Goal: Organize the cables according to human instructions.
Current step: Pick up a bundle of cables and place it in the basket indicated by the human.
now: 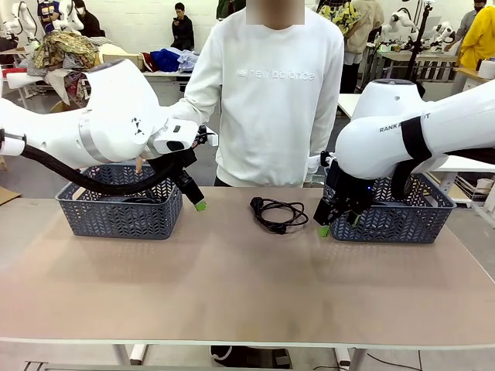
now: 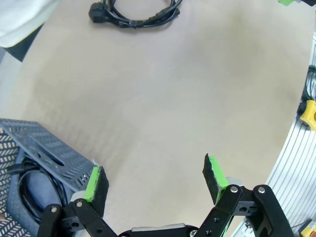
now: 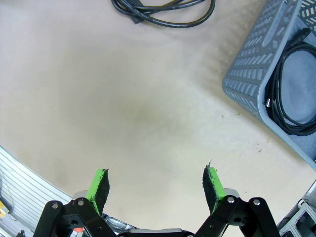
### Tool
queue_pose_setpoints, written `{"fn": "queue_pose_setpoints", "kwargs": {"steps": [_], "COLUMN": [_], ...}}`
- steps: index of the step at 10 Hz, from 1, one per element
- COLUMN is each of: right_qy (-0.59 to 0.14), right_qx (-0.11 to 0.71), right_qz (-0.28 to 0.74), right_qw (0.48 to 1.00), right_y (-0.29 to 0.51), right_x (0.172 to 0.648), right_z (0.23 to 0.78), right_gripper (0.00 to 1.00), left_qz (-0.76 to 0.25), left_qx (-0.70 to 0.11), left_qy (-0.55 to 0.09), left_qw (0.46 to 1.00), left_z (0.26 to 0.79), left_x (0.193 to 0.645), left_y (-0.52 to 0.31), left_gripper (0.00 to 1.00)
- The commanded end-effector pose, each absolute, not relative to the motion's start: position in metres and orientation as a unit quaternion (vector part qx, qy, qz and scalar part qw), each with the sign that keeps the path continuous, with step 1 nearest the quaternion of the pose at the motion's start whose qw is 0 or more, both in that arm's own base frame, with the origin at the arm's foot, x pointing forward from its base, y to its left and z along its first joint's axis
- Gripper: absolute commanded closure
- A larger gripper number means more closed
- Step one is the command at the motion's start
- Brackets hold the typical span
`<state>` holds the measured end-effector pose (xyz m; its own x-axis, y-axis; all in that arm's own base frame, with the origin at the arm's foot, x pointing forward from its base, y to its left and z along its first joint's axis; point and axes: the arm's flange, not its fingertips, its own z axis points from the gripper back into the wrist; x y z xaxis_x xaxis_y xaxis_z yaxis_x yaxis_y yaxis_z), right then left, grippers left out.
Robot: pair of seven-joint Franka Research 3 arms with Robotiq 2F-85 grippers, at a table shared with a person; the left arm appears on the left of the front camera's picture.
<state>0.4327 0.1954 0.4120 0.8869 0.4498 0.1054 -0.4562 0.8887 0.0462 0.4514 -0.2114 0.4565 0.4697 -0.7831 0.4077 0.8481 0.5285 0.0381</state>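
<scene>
Front camera: robot's side, faces the person across the beige tabletop (image 1: pixel 232 286). Both wrist cameras look steeply down, apparently close. All three share the coiled black power cord (image 1: pixel 277 213) (image 2: pixel 136 12) (image 3: pixel 165 12).

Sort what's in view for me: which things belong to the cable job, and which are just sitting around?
Job:
- loose cable on the table between the baskets
- cable in the right basket
- cable in the left basket
- left basket, right basket
- left gripper, right gripper, both open and empty

Lying about:
- yellow knob by the table's rail
</scene>
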Motion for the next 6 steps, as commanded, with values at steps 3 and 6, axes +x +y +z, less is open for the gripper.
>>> {"fn": "queue_pose_setpoints", "kwargs": {"steps": [3,6], "right_qy": [-0.048,-0.048], "right_qx": [0.035,0.035], "right_qz": [0.233,0.233], "right_qw": [0.971,0.971], "right_y": [0.195,0.195], "right_x": [0.433,0.433], "right_z": [0.414,0.414], "right_gripper": [0.0,0.0], "left_qz": [-0.478,-0.377], "left_qx": [-0.085,-0.041], "left_qy": [-0.191,-0.158], "left_qw": [0.853,0.912], "left_z": [0.456,0.465], "left_x": [0.451,0.463], "left_y": [-0.211,-0.246], "left_gripper": [0.0,0.0]}}
